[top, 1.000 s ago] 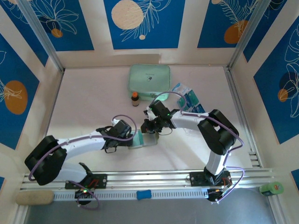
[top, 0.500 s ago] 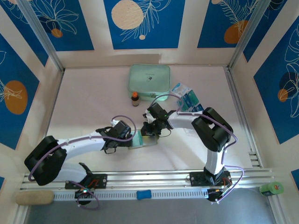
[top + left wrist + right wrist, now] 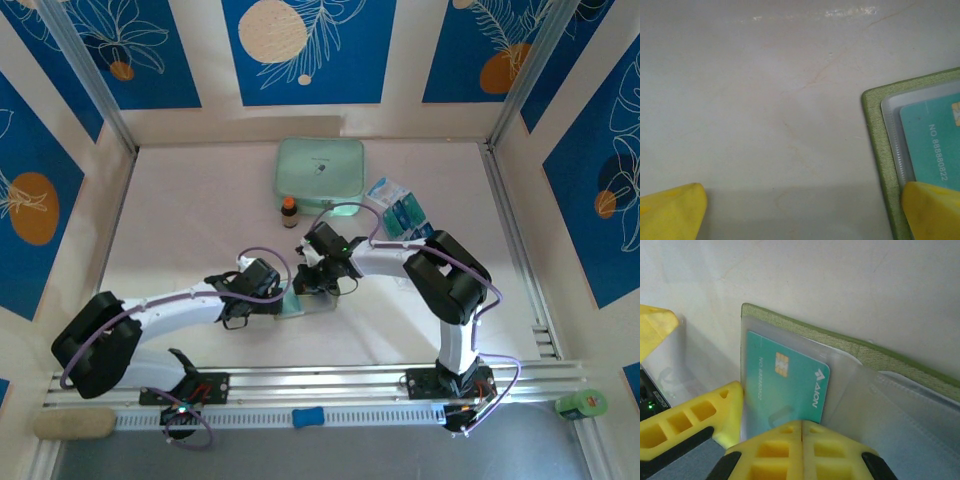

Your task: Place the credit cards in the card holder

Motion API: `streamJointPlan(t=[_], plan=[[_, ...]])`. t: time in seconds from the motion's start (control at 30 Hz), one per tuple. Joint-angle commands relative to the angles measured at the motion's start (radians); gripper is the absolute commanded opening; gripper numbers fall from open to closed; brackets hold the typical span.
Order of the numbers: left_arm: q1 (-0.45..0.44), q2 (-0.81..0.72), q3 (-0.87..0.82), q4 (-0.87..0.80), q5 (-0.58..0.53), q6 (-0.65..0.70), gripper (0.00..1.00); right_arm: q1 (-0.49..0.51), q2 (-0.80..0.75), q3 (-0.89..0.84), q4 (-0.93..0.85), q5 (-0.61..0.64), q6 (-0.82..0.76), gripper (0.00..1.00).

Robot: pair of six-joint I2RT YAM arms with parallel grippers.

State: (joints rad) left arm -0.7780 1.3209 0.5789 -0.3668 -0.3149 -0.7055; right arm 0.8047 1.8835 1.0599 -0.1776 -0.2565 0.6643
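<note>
Table (image 3: 190,220) open on L; bottle (image 3: 289,212), zip case (image 3: 320,172), packet (image 3: 384,190) block far centre.

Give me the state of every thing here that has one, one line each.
card holder: open, lying flat, clear pockets facing up.
teal card: slid into a clear pocket.
left gripper: open, one finger on the card holder's edge.
right gripper: shut, tips at the teal card's near end.
zip case: closed, lying flat.
bottle: upright, cap on.
</note>
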Motion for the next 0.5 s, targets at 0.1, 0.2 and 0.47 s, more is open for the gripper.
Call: streamJointPlan(t=[0.1, 0.2, 0.47], plan=[[0.027, -0.062, 0.026, -0.045, -0.022, -0.006, 1.00, 0.010, -0.020, 0.032, -0.087, 0.021, -0.027, 0.01], [0.030, -0.063, 0.010, -0.036, -0.012, -0.010, 1.00, 0.004, -0.047, 0.034, -0.104, 0.029, -0.035, 0.01], [0.029, -0.029, -0.025, -0.005, -0.002, -0.023, 1.00, -0.002, -0.109, 0.031, -0.132, 0.043, -0.044, 0.02]])
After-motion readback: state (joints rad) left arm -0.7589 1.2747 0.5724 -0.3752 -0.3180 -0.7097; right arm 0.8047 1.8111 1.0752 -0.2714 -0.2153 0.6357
